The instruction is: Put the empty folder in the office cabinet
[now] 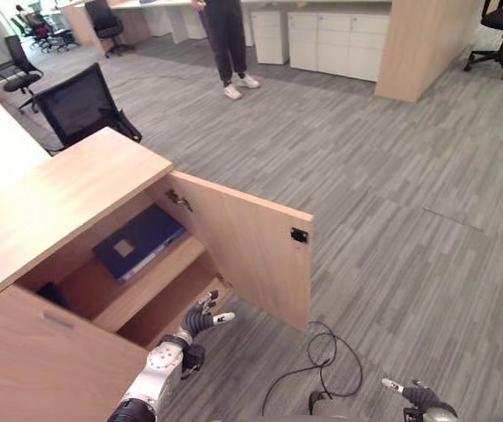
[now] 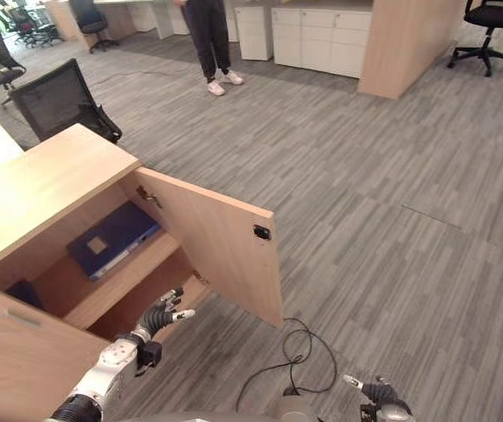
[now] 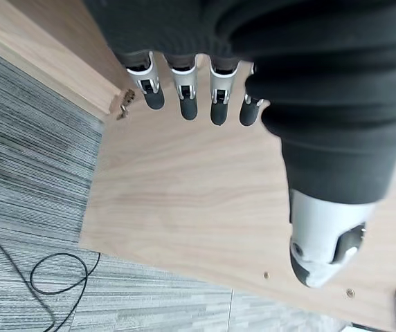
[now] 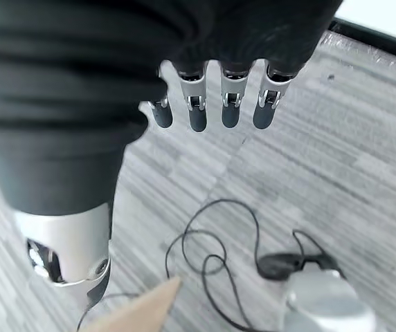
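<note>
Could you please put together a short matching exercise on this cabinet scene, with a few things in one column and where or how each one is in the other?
Things:
1. blue folder
2. cabinet door
3. left hand
4. right hand

Place or state:
A. swung open, its inner face showing
B. low over the carpet, fingers relaxed, holding nothing
C. lying flat on the upper shelf inside the cabinet
D. in front of the lower compartment, fingers relaxed, holding nothing

Pairs: 1-C, 2-A, 3-D, 4-B
</note>
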You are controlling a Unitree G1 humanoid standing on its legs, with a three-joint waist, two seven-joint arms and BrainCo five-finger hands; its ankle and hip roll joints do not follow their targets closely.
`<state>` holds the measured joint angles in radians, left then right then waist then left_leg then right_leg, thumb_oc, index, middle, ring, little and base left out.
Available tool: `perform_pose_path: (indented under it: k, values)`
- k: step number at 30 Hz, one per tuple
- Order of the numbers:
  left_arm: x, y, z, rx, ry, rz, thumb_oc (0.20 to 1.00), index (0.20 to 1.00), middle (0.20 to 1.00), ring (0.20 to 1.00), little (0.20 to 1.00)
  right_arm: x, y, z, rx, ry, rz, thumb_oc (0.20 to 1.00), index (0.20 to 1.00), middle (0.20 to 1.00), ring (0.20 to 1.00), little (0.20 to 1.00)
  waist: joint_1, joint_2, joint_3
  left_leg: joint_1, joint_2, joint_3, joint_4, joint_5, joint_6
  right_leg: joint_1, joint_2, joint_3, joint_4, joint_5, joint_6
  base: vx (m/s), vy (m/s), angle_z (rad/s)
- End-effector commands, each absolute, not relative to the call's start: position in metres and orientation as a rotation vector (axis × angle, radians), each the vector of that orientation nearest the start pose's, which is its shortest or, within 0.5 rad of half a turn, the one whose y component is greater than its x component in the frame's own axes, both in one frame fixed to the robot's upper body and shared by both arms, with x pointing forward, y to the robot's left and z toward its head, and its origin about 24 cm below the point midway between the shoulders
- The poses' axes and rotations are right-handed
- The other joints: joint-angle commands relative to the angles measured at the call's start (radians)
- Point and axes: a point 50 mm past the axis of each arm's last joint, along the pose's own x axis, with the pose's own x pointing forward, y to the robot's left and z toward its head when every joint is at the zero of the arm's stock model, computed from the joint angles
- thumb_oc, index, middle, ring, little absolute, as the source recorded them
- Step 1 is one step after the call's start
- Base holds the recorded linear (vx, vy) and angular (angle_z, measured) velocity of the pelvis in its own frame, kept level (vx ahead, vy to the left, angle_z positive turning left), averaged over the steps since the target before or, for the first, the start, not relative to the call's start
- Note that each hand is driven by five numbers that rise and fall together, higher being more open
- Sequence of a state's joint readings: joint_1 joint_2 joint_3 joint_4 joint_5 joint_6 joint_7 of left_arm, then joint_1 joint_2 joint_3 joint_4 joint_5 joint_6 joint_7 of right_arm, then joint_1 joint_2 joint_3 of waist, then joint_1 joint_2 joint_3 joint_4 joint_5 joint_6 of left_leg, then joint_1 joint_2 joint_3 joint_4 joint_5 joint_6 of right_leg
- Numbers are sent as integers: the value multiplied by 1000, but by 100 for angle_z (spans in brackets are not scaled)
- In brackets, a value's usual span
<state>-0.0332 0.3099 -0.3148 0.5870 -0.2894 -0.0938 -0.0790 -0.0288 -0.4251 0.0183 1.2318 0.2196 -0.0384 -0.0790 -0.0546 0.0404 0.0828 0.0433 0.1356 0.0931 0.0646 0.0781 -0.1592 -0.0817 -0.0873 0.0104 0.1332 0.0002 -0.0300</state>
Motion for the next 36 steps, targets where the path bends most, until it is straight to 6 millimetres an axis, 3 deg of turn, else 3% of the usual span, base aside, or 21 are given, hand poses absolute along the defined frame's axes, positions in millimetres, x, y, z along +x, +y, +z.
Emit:
perform_pose_path:
  k: [1,6,9,10,13,15,21,23,27,28,33,34,36]
  values:
    - [222,191,-59,106,425,-186,1000,1000,1000,1000,1000,122,-334,-114,-227,1013,-503,1000,1000,1000,1000,1000,14,4,-19,7,10,28,8,-60,19,98,-37,-55,-47,-80,181,105,12,-21]
    - [221,198,-58,152,431,-199,1000,1000,1000,1000,1000,150,-362,-86,-304,909,-540,1000,1000,1000,1000,1000,23,1,-32,58,9,34,-68,-58,13,135,-45,-89,-85,-68,194,62,32,13]
    - [222,202,-56,161,425,-197,1000,1000,1000,1000,1000,164,-368,-75,-340,865,-529,1000,1000,1000,1000,1000,30,-3,-34,71,8,37,-87,-57,15,143,-45,-95,-98,-61,200,15,21,4]
    - [222,203,-56,163,424,-200,1000,1000,1000,1000,1000,179,-374,-61,-372,813,-531,1000,1000,1000,1000,1000,40,-9,-40,77,5,38,-100,-57,17,149,-48,-103,-107,-54,206,19,33,4]
    - [221,203,-57,171,429,-205,1000,1000,1000,1000,1000,193,-375,-52,-385,771,-526,1000,1000,1000,1000,1000,47,-12,-42,85,3,39,-114,-57,20,155,-50,-110,-114,-51,212,17,43,4]
    - [218,203,-59,170,438,-209,1000,1000,1000,1000,1000,212,-372,-40,-400,716,-504,1000,1000,1000,1000,1000,62,-18,-46,93,0,40,-125,-58,23,164,-53,-117,-121,-45,216,17,51,10]
    - [211,205,-65,155,470,-196,1000,1000,1000,1000,1000,254,-343,-28,-436,629,-377,1000,1000,1000,1000,1000,97,-33,-50,96,-6,34,-131,-62,31,173,-58,-128,-131,-36,223,6,31,12]
    - [210,205,-66,155,475,-193,1000,1000,1000,1000,1000,258,-338,-28,-440,623,-358,1000,1000,1000,1000,1000,100,-35,-51,96,-7,33,-132,-63,31,173,-59,-128,-132,-36,223,-1,5,4]
    - [201,206,-74,142,517,-184,1000,1000,1000,1000,1000,279,-306,-28,-446,580,-248,1000,1000,1000,1000,1000,117,-40,-53,97,-8,30,-134,-62,34,177,-62,-135,-139,-29,226,-2,22,4]
    - [197,205,-77,143,533,-187,1000,1000,1000,1000,1000,289,-287,-29,-437,559,-191,1000,1000,1000,1000,1000,128,-43,-53,96,-11,28,-135,-62,36,179,-64,-140,-140,-26,227,-1,35,-1]
    - [193,205,-80,145,554,-180,1000,1000,1000,1000,1000,297,-264,-32,-434,541,-119,1000,1000,1000,1000,1000,141,-45,-52,92,-13,23,-137,-60,37,181,-66,-147,-145,-22,229,-1,6,0]
    - [191,205,-82,145,561,-174,1000,1000,1000,1000,1000,303,-245,-32,-421,520,-67,1000,1000,1000,1000,1000,152,-48,-50,88,-14,20,-138,-59,38,180,-67,-153,-147,-20,230,0,0,0]
    - [191,205,-82,147,565,-174,1000,1000,1000,1000,1000,304,-238,-33,-422,516,-45,1000,1000,1000,1000,1000,156,-49,-50,87,-15,19,-139,-58,38,181,-67,-155,-149,-18,230,0,0,0]
